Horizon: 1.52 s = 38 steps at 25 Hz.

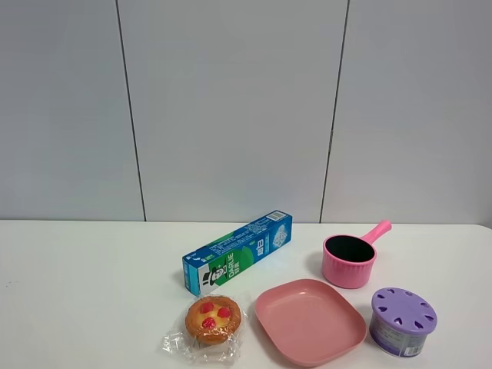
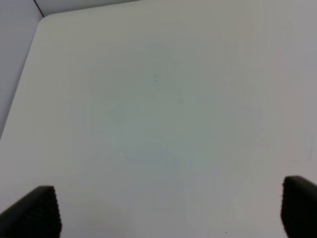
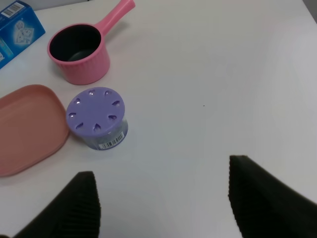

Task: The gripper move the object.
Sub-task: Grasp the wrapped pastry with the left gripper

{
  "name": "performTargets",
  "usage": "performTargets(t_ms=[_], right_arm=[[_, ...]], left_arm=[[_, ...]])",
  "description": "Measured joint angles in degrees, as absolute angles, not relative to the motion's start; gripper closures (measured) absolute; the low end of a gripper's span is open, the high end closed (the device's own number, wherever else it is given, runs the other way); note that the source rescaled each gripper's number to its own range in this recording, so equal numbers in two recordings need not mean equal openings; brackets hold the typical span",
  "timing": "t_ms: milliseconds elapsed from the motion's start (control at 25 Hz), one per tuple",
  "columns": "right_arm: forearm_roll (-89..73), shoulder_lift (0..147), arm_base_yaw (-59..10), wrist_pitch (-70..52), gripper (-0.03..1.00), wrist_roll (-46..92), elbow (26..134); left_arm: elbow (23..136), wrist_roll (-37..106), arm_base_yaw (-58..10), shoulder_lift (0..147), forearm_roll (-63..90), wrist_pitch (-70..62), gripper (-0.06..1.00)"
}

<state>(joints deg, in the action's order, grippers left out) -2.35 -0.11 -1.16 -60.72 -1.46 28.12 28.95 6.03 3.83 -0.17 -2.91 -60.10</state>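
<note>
The tart [image 1: 213, 319], golden-brown with red fruit pieces and wrapped in crinkly clear plastic, lies on the white table at the front, left of the pink square plate [image 1: 310, 322]. Neither arm shows in the exterior high view. My left gripper [image 2: 171, 210] is open over bare table, with both black fingertips at the frame's edges. My right gripper [image 3: 161, 203] is open and empty, above the table beside the purple canister [image 3: 96, 118]. The tart is out of view in both wrist views.
A blue-green toothpaste box [image 1: 237, 251] lies behind the tart. A pink saucepan [image 1: 352, 257] stands behind the plate, and the purple canister [image 1: 402, 321] sits at the front right. The saucepan [image 3: 81, 50], plate [image 3: 27, 129] and box corner [image 3: 17, 22] show in the right wrist view.
</note>
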Motion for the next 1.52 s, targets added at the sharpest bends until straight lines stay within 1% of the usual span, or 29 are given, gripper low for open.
performTargets(t_ms=[40, 1520], right_arm=[[-2.4, -0.1, -1.2, -60.7, -0.03, -1.5, 28.1], [-2.4, -0.1, -1.2, -60.7, -0.03, -1.5, 28.1]], left_arm=[[29.0, 6.0, 3.8, -0.2, -2.9, -60.1, 0.16], [29.0, 6.0, 3.8, -0.2, -2.9, -60.1, 0.16]])
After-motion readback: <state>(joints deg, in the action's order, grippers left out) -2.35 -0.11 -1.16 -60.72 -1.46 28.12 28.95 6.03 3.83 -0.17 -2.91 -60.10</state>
